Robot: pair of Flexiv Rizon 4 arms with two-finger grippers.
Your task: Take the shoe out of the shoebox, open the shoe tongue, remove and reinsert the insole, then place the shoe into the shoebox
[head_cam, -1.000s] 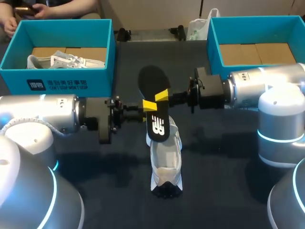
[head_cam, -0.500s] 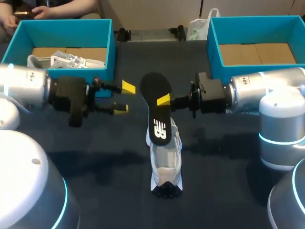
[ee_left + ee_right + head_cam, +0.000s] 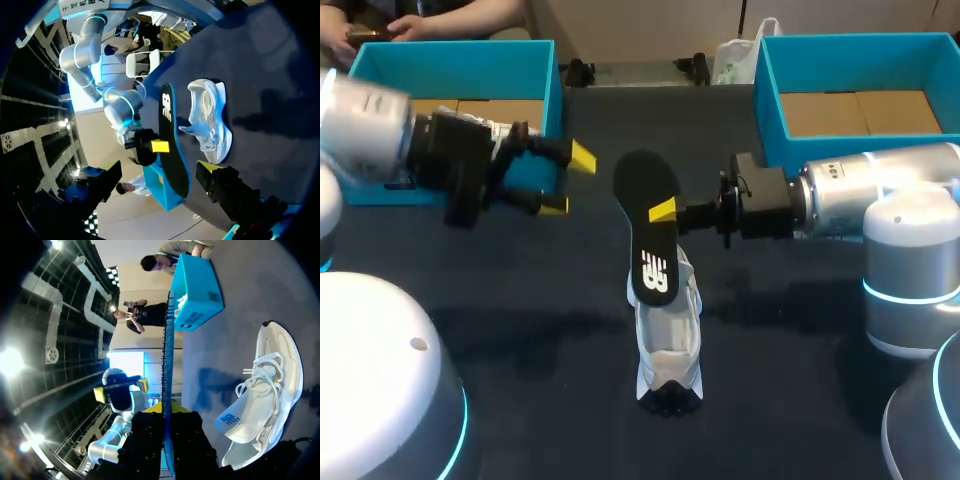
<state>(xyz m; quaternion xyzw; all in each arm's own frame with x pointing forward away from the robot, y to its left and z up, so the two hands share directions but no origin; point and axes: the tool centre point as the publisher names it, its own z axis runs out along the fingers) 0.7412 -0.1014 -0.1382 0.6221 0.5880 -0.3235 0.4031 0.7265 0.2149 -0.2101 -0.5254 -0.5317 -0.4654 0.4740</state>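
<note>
**Insole pinched mid-air over shoe, left arm moving**

The insole point(image 3: 648, 215) was held above the bench point(image 3: 560, 300), pinched flat at one side edge near mid-length by the right pincer point(image 3: 659, 212). Edge-on in the right wrist view it point(image 3: 167, 370) showed as a thin strip. It was judged light, soft and easily bent, with little slip in the foam. A hold nearer the heel was judged better for feeding the toe in.

Its long axis ran away from the robot, logo end nearest and low, overlapping the shoe point(image 3: 668, 345). The shoe stood on the bench on the same line, its heel judged to be towards the robot.

The left pincer point(image 3: 569, 182) was spread and empty, beside the left shoebox point(image 3: 450, 45).
</note>
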